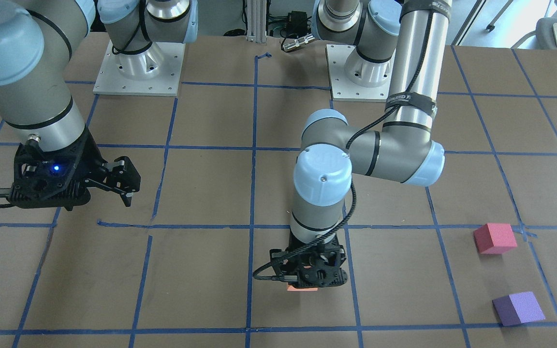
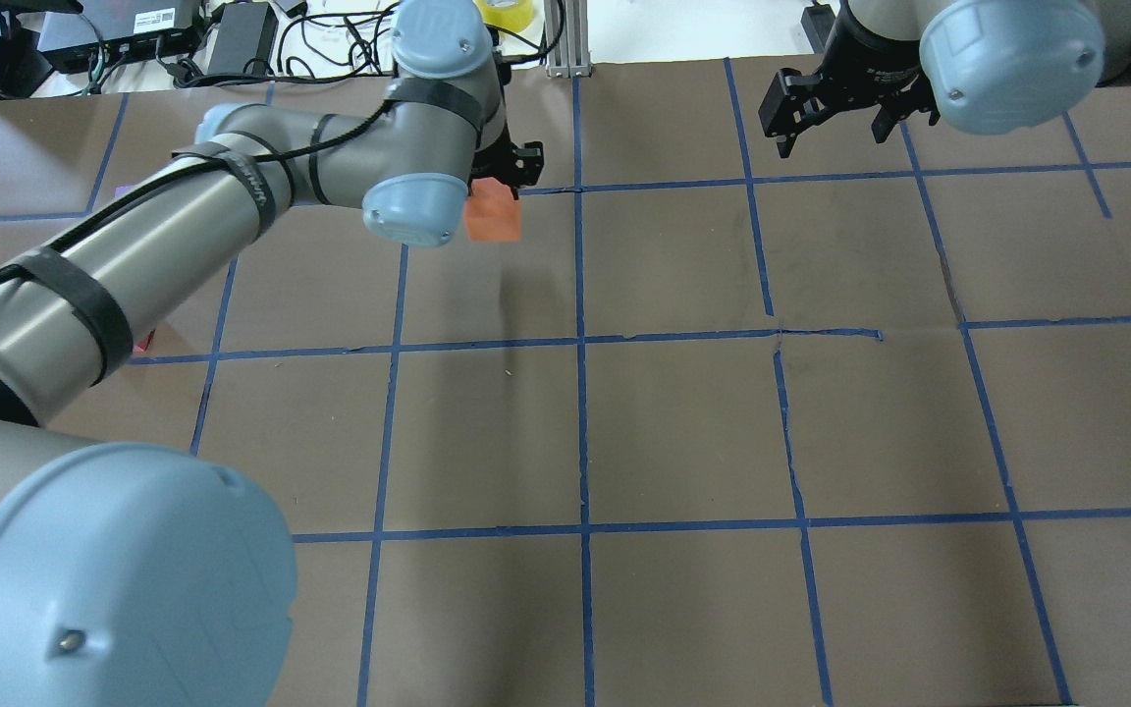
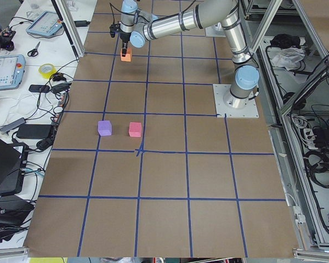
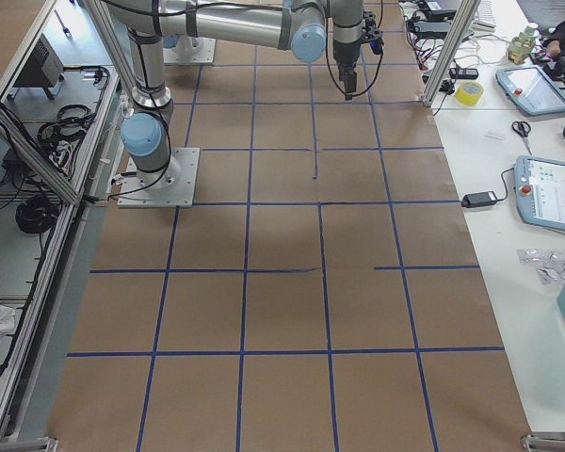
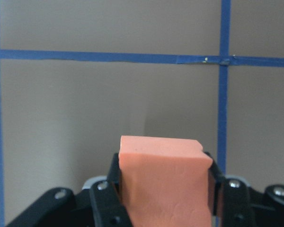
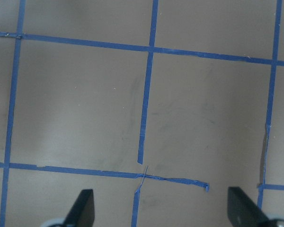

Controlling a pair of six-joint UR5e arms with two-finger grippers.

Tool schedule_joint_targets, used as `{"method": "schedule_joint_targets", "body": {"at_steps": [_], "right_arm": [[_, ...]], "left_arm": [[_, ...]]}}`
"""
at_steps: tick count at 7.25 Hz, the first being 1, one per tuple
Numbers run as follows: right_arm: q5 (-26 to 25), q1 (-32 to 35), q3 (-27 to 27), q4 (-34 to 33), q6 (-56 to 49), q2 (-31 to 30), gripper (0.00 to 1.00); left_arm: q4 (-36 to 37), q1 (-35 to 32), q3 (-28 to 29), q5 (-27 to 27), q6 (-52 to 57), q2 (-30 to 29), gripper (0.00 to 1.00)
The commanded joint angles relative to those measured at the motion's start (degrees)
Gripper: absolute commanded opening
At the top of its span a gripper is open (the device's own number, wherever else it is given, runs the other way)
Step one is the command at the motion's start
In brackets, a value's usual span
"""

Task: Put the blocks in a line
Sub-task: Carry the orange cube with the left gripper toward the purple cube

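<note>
My left gripper is shut on the orange block, which it holds low over the brown table near the far middle. The left wrist view shows the orange block squeezed between the two fingers. It does not touch the table. The pinkish-red block and the purple block lie apart from it on the robot's left side, side by side in the exterior left view: purple, pinkish-red. My right gripper is open and empty above the table; its fingers frame bare taped table.
The table is brown board with a blue tape grid. The arm base plates stand at the robot's edge. A side bench beyond the table's far edge holds tablets, cables and a tape roll.
</note>
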Motion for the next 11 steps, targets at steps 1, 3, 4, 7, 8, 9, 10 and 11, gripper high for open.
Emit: {"method": "schedule_joint_targets", "body": {"at_steps": [1,3,4,7,8,9,10,11], "right_arm": [[-0.13,-0.20,0.23,0.86,-0.25,-0.30,1.00],[-0.22,-0.20,1.28,0.08,-0.07,1.10,1.00],[0.04,-0.20,1.29,-0.19,0.80,0.58,1.00],[0.04,0.06,1.37,1.03,0.90,-2.41,1.00],[0.04,0.06,1.46,5.74,0.90,-4.76,1.00],[0.21,0.06,1.29,9.00,0.90,-7.05,1.00],[0.74,0.06,1.46,12.78,1.07,-9.42,1.00],[-0.04,0.06,1.55,16.82,1.07,-9.97,1.00]], "left_arm": [[-4.48,11.00,-0.81,-4.13,8.60,4.28,0.00],[-7.30,19.45,-0.20,-3.80,20.90,5.44,0.00],[-6.70,24.19,-0.20,-5.98,27.23,4.92,0.00],[-6.35,33.54,2.43,-7.23,42.55,2.10,0.00],[-6.35,35.03,2.35,-7.23,43.97,0.53,0.00],[-6.35,35.83,2.70,-7.15,45.47,-0.44,0.00],[-6.17,36.97,2.96,-8.36,47.57,-1.58,0.00],[-3.47,38.02,2.18,-8.72,48.20,-2.64,0.00]]}}
